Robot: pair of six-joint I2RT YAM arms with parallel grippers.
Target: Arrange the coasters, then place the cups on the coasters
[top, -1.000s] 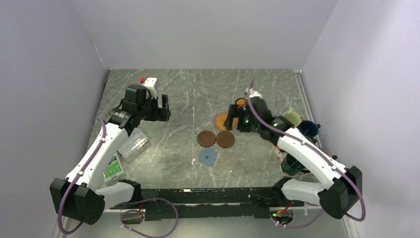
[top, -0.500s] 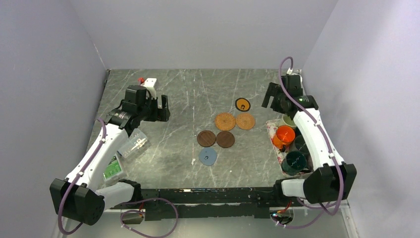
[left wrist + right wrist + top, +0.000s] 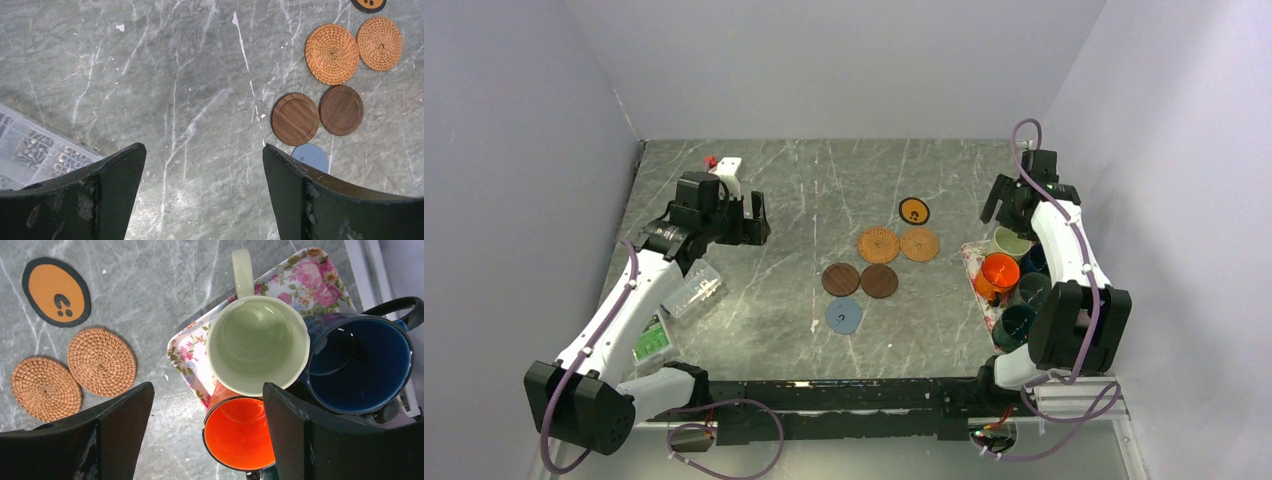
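Six coasters lie mid-table: a black one with an orange face [image 3: 914, 211], two tan woven [image 3: 879, 244] [image 3: 919, 244], two dark brown [image 3: 841, 279] [image 3: 879, 281] and a blue-grey one [image 3: 844, 316]. The cups crowd the floral tray [image 3: 325, 275] at the right: cream [image 3: 257, 345], orange [image 3: 240, 432], dark blue [image 3: 357, 370], with dark green ones [image 3: 1016, 322] nearer the arm bases. My right gripper [image 3: 208, 388] hovers open above the cream and orange cups, gripping nothing. Over bare table at the far left, my left gripper [image 3: 203, 150] is open and empty.
A clear plastic box of screws [image 3: 692, 290] lies under the left arm, with a green packet [image 3: 652, 340] nearer the base. A small white and red part [image 3: 724, 165] sits at the far left corner. The right wall runs close behind the tray.
The right arm swung from above the woven coasters out to the far right, over the tray of cups, its jaws narrowing slightly. The left arm has not moved.
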